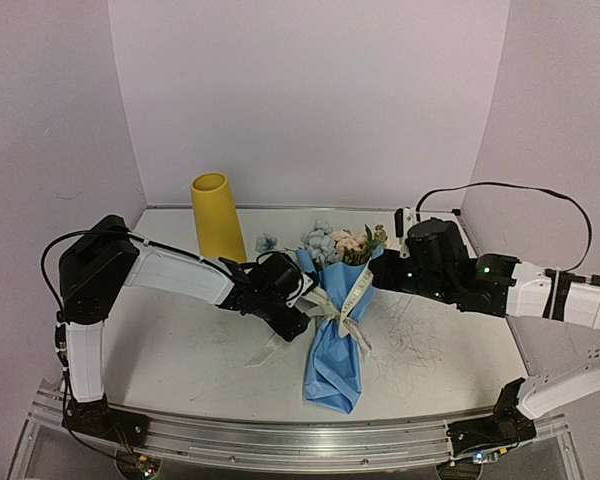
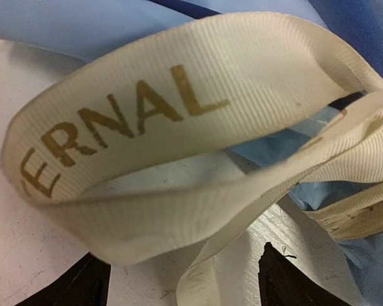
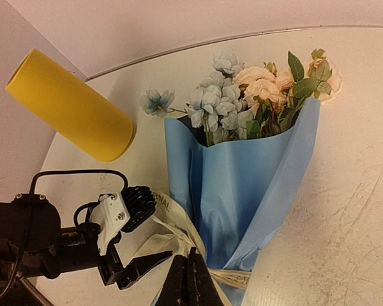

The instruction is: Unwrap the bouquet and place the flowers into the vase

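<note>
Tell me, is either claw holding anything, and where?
Left gripper: open by the cream ribbon bow, holding nothing. Right gripper: shut against the light blue paper cone; grip cannot be told.

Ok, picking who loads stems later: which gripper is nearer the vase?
Left. The left gripper is at the ribbon, on the vase side of the bouquet; the right gripper is at the bouquet's other side, farther away.
</note>
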`<state>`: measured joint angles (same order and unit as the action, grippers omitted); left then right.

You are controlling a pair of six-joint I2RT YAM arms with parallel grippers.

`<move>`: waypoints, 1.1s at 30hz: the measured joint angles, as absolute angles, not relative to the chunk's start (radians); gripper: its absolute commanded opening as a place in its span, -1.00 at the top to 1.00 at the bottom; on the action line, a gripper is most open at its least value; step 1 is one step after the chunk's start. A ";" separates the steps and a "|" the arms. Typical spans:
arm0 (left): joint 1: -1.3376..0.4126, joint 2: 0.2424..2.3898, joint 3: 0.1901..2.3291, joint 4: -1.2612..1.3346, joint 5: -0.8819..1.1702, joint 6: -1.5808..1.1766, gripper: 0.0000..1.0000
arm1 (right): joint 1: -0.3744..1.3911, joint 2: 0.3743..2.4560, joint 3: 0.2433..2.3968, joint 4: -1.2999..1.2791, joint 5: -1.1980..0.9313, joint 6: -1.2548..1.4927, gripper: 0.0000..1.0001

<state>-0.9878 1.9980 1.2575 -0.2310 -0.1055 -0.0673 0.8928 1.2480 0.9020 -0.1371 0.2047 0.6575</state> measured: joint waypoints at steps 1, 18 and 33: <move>-0.986 2.000 1.258 -0.227 -0.099 -0.056 -0.56 | 0.893 1.245 0.901 -0.139 0.211 0.659 1.00; -0.956 2.043 1.267 -0.172 -0.011 -0.001 1.00 | 0.893 1.181 0.888 -0.213 0.353 0.709 1.00; -0.956 1.799 1.160 -0.167 -0.079 -0.123 1.00 | 0.798 1.114 0.942 -0.378 0.509 0.711 1.00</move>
